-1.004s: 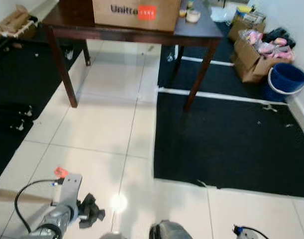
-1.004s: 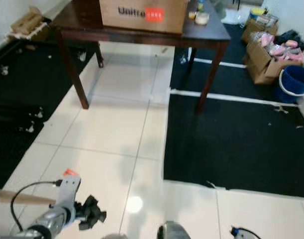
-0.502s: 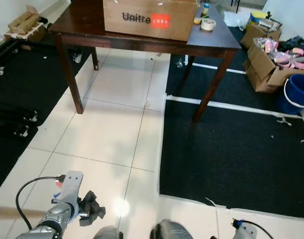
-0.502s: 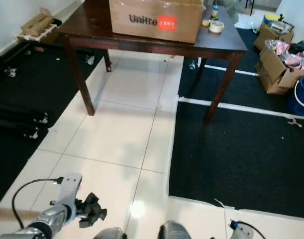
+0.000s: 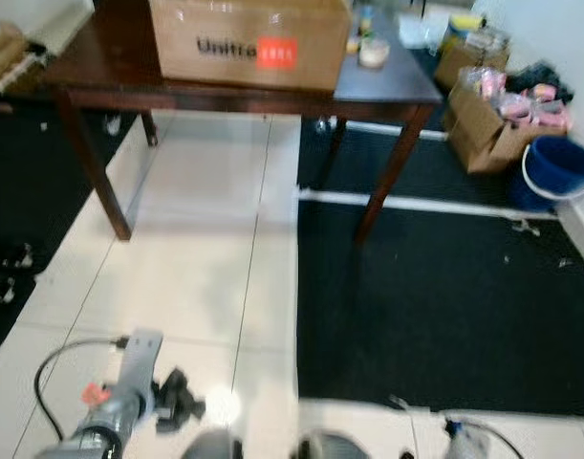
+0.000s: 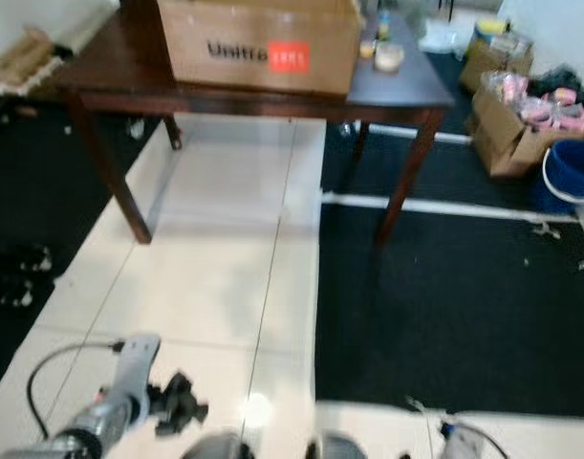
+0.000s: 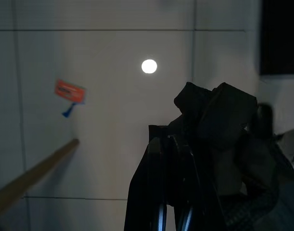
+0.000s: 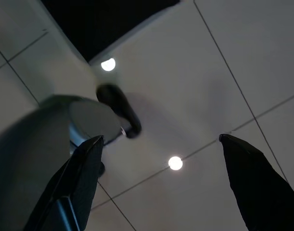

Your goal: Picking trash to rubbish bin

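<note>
Blue bucket (image 5: 556, 168) beside full cartons (image 5: 485, 134)

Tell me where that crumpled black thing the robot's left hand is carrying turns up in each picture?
Left eye view: the black trash sits low on the left, at the left hand.
Right eye view: low left.
Left wrist view: the dark lump beyond the fingers.
Shared landmark: the ceiling-light glint on the tiles.

Trash (image 7: 219, 120): one crumpled black wad, dark and creased, clamped between the closed fingers of the left claw (image 7: 172, 144), held low above white floor tiles. Rubbish bin (image 5: 556, 167): blue, round, upright, near the wall.
</note>
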Robot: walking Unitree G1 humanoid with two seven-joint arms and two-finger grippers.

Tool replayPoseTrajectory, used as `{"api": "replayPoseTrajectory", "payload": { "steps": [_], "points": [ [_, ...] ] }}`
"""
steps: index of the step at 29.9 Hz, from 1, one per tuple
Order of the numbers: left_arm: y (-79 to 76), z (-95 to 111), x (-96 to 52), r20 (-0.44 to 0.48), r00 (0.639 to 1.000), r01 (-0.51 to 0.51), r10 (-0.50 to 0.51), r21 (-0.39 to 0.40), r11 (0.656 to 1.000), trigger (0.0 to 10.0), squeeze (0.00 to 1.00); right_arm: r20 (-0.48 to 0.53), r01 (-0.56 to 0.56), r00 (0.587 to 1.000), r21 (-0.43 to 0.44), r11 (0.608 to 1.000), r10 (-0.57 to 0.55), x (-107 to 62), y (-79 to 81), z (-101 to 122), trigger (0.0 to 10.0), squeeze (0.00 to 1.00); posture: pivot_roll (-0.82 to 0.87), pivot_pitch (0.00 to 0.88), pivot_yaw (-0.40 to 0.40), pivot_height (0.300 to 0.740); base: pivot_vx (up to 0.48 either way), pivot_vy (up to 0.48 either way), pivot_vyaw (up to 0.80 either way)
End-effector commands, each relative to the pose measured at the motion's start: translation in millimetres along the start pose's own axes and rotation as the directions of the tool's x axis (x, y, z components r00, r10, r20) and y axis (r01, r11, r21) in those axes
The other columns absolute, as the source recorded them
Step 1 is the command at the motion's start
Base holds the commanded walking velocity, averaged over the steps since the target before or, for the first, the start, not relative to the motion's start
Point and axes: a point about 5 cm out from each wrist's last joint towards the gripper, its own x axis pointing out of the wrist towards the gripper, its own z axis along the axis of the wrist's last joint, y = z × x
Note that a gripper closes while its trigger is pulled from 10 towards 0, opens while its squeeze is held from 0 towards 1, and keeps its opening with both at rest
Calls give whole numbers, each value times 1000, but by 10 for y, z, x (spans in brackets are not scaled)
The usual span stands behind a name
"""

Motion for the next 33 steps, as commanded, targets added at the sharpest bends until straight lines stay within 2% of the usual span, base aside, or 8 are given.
{"api": "replayPoseTrajectory", "payload": {
  "steps": [1, 23, 29, 33],
  "points": [
    [-31, -68, -1, -21, 1000, 13, -13, 7, 1000, 10000, 0, 3, 13, 1000, -3, 1000, -13, -5, -50, 7, 10000, 0, 107, 94, -22, 740, 322, 0, 0],
    [-86, -85, 8, -20, 999, 32, -32, 7, 999, 10000, 0, -5, 5, 1000, -28, 1000, -5, -6, -31, -15, 10000, 0, 101, 105, -24, 740, 325, 0, 0],
    [-85, -84, 7, -20, 999, 33, -33, 9, 999, 10000, 0, -12, 8, 1000, -30, 1000, -8, -9, -42, -30, 10000, 0, 101, 106, -24, 740, 330, 0, -800],
    [-82, -79, 7, -19, 999, 33, -33, 12, 999, 10000, 0, -10, 12, 1000, -26, 1000, -12, -10, -53, -27, 10000, 0, 101, 106, -24, 740, 337, 0, -114]
  ]
}}
